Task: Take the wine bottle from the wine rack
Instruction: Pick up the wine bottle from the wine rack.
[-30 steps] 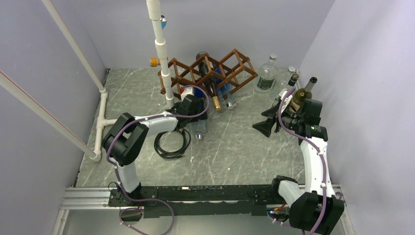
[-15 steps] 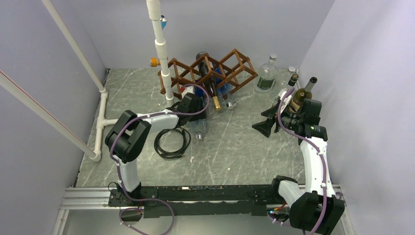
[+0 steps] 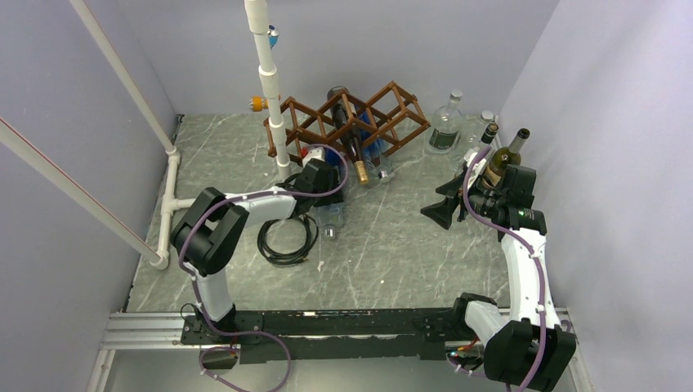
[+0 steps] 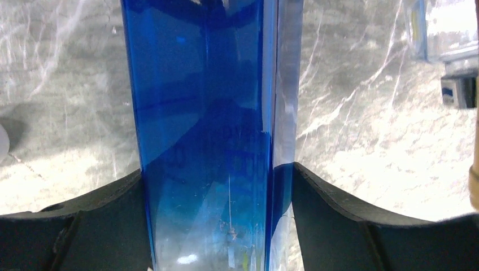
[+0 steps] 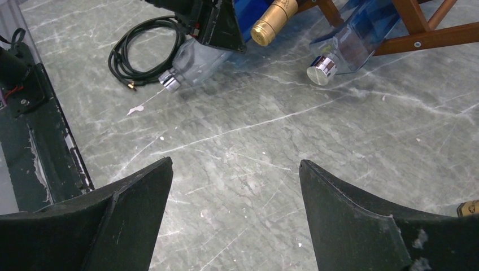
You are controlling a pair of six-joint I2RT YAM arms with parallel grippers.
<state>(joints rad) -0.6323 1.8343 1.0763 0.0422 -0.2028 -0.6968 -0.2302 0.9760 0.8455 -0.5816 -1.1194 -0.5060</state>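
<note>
Left wrist: left gripper (image 4: 216, 172) pinched blue bottle (image 4: 197, 113) before the rack (image 3: 377, 104); right gripper (image 5: 236, 164) spread; slick glass might slip or snag slats

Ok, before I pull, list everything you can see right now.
wine rack: one, dark brown, back centre
blue bottle: one, blue and clear, at the rack's front, gripped
second blue bottle: one, blue, in the rack
gold-topped bottle: one, dark, in the rack
upright bottles: about four, clear and dark, back right
cable: one, black, coiled near left arm
pipe frame: one, white, left
left gripper: black, shut on blue bottle
right gripper: black, open, empty
</note>
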